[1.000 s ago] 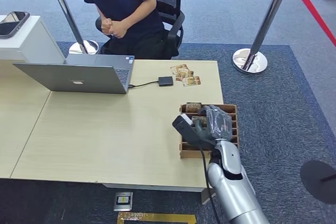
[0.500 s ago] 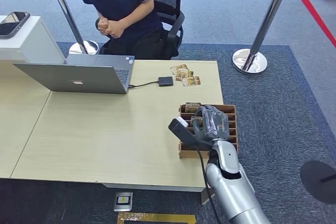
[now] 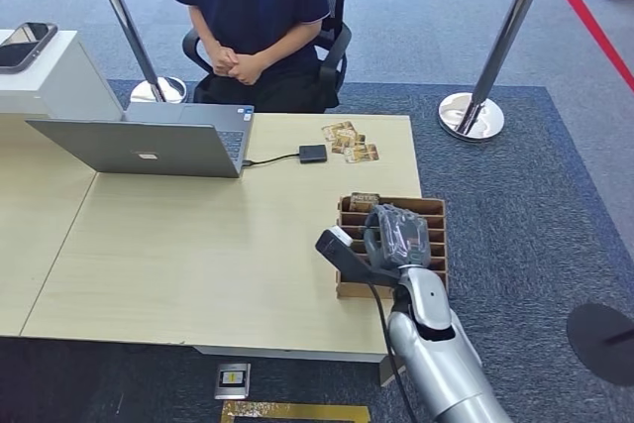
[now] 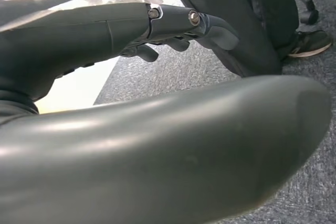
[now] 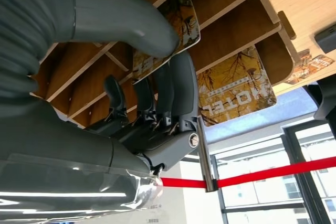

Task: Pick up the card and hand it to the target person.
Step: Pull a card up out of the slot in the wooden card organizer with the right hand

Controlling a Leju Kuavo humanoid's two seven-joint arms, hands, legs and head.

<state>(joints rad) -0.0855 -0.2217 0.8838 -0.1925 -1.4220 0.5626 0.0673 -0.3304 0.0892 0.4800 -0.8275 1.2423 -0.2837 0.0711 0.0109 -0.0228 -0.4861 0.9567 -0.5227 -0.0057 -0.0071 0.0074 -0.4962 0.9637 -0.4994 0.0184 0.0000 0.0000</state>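
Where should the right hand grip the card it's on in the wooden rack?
Pinch the card by its free edge standing clear of the wooden rack, thumb on one face, fingers on the other, coming from above. It stands on edge in a slot, so lift straight out. Right hand is already there.

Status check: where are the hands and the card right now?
Right hand over the wooden card rack, thumb and fingers pinching a card in its slot. Left hand hanging by the floor, holding nothing. Seated person waits across the desk, path clear.
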